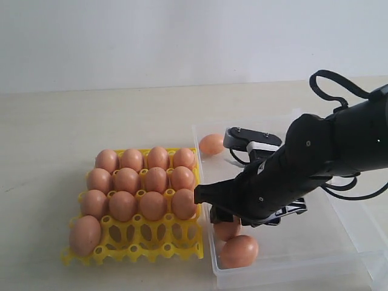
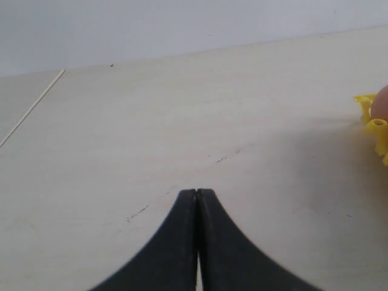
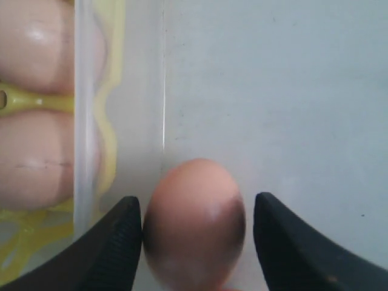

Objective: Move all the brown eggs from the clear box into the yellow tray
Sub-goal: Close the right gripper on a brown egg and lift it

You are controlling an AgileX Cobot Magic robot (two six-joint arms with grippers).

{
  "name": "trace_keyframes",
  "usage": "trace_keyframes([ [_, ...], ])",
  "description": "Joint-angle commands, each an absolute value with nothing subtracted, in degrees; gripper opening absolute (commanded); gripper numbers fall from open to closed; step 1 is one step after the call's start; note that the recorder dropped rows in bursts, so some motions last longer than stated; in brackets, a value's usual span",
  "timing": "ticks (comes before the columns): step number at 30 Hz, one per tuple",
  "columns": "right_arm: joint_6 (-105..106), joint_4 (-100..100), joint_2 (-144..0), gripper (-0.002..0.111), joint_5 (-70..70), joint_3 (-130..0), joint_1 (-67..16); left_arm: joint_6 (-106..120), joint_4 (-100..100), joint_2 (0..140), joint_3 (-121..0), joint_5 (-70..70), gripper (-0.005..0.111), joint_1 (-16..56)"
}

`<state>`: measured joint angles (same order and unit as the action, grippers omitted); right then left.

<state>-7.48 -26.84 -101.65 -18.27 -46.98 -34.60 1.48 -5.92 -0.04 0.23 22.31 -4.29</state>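
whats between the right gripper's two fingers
A brown egg on the clear box floor lies between the fingers of the open right gripper; the right wrist view shows it.

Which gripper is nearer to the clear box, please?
Right. The right gripper sits inside the clear box, open around a brown egg. The left gripper is shut above bare table, with only the yellow tray's edge in its view.
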Motion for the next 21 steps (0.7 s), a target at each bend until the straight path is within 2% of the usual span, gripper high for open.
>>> trace_keyframes([
  [1, -7.0, -26.9, -103.1, 0.052, -17.2, -46.9, -34.6, 1.3, -5.9, 0.0, 0.0, 21.8, 0.000, -4.0],
  [4, -7.0, -26.9, -103.6, 0.046, -15.9, -46.9, -34.6, 1.3, -5.9, 0.0, 0.0, 21.8, 0.000, -4.0],
  [9, -4.3, -26.9, -103.9, 0.044, -14.9, -46.9, -34.6, 1.3, -5.9, 0.0, 0.0, 21.8, 0.000, -4.0],
  [11, -1.9, -26.9, -103.9, 0.034, -14.9, -46.9, -34.6, 1.3, -5.9, 0.0, 0.0, 21.8, 0.000, -4.0],
  [14, 0.0, -26.7, -103.6, 0.004, -14.6, -46.9, -34.6, 1.3, -5.9, 0.0, 0.0, 21.8, 0.000, -4.0],
  [15, 0.9, -26.2, -103.2, 0.000, -14.3, -46.9, -34.6, 1.3, -5.9, 0.0, 0.0, 21.8, 0.000, -4.0],
  [21, 1.5, -22.9, -98.2, 0.000, -10.3, -46.9, -34.6, 1.3, -5.9, 0.0, 0.0, 21.8, 0.000, -4.0],
])
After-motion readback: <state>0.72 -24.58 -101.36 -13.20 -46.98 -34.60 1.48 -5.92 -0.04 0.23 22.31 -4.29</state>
